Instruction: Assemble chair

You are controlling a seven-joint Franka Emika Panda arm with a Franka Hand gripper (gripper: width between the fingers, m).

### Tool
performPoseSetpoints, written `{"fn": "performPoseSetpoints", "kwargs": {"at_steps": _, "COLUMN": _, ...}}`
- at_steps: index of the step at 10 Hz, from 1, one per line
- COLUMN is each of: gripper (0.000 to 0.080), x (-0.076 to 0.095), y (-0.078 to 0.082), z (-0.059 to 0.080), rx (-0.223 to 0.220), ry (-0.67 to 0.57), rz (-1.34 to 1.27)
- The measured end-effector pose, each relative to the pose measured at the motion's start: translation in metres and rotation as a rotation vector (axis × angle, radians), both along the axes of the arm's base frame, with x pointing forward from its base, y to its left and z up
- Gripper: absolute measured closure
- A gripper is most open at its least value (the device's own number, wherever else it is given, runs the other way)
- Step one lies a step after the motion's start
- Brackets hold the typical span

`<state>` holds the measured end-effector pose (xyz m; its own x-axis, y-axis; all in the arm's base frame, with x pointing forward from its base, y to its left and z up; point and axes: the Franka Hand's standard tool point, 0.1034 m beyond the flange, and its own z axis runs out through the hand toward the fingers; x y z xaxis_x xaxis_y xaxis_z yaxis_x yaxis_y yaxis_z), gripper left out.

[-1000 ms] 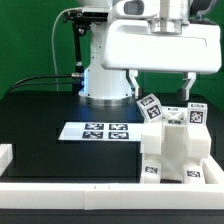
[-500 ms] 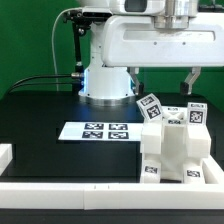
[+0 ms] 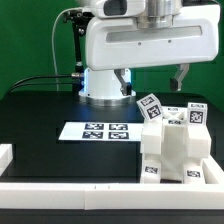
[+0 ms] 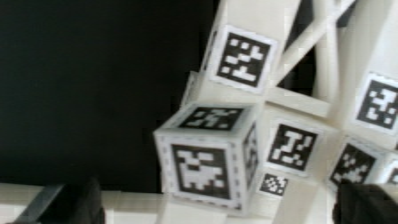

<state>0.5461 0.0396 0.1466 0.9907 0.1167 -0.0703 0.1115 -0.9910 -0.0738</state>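
Note:
The chair point(image 3: 176, 146) is a white blocky structure with several black-and-white tags, standing at the exterior view's right near the front rail. My gripper point(image 3: 150, 80) hangs above it, fingers point(image 3: 181, 79) spread wide apart and holding nothing. In the wrist view the chair point(image 4: 222, 150) fills the right half of the frame, with a tagged block end toward the camera and slanted white panels behind it. The dark fingertips point(image 4: 71, 205) show only at the picture's edge, one on each side, apart from the chair.
The marker board point(image 3: 96, 131) lies flat on the black table at centre. A white border rail point(image 3: 70, 187) runs along the front and a short piece point(image 3: 5, 155) at the exterior view's left. The robot base point(image 3: 105, 80) stands behind.
The gripper and arm have moved up and toward the exterior view's left, away from the chair. The chair has not moved.

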Motion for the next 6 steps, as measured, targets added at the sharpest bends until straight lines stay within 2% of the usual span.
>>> {"fn": "performPoseSetpoints", "kwargs": {"at_steps": 4, "gripper": 0.0151, "x": 0.002, "y": -0.004, "z": -0.003, "rx": -0.008, "ry": -0.014, "rz": -0.002}}
{"fn": "performPoseSetpoints", "kwargs": {"at_steps": 6, "gripper": 0.0151, "x": 0.0, "y": -0.001, "z": -0.013, "rx": -0.019, "ry": -0.01, "rz": -0.019}}
